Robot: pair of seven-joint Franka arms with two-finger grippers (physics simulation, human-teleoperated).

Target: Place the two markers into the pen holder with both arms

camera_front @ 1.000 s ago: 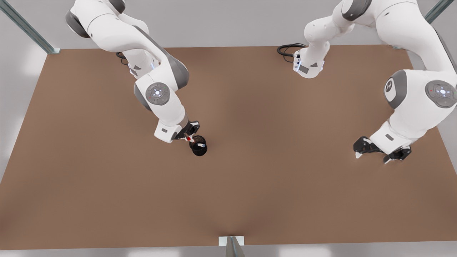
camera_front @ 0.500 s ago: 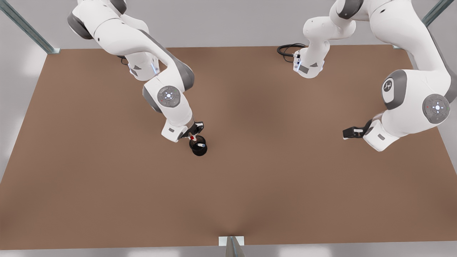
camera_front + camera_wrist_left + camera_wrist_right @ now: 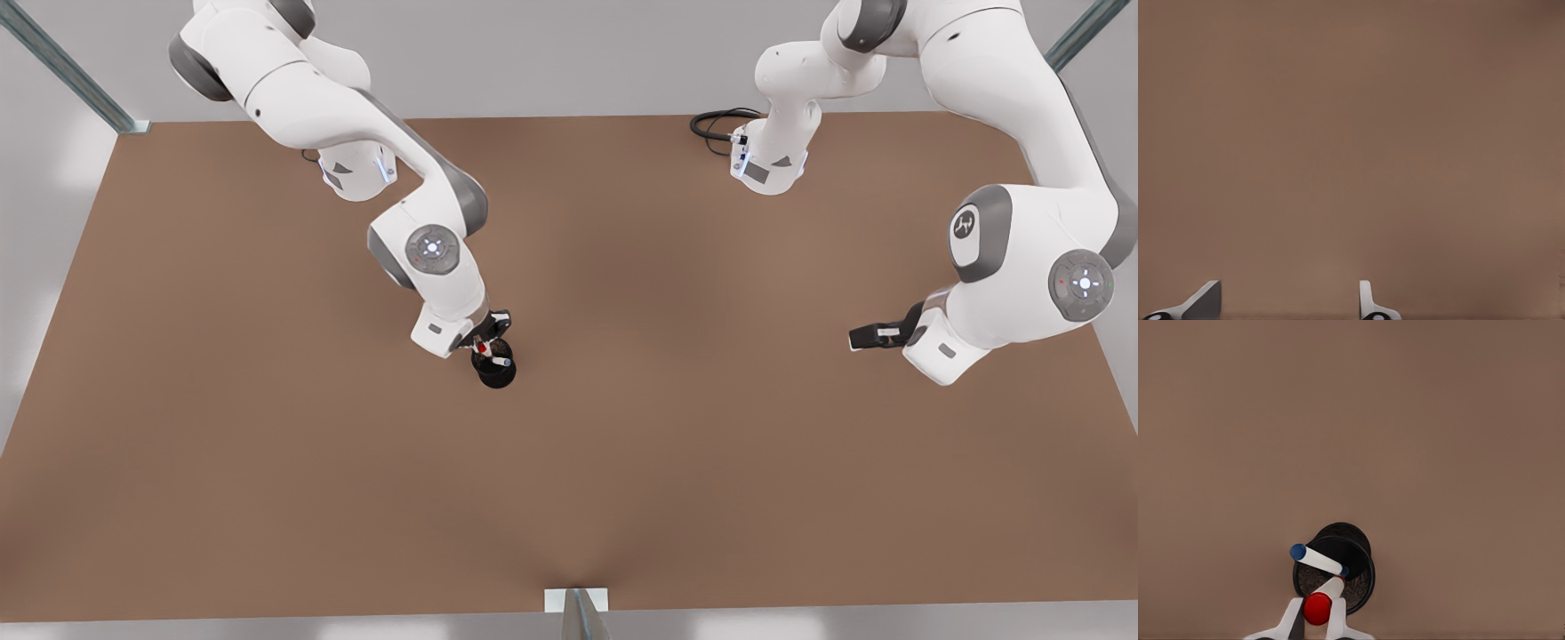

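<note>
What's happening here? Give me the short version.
The right gripper holds the red marker over the pen holder, its lower end already past the rim. The blue marker leans inside. The left gripper waits open over bare table, at the front view's right.

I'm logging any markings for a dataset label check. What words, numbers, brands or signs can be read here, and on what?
No readable words or numbers.
A small dark emblem sits on a white patch within the grey joint cover of the arm at the front view's right; too small to read.
The red marker, blue marker and pen holder carry no print.
</note>
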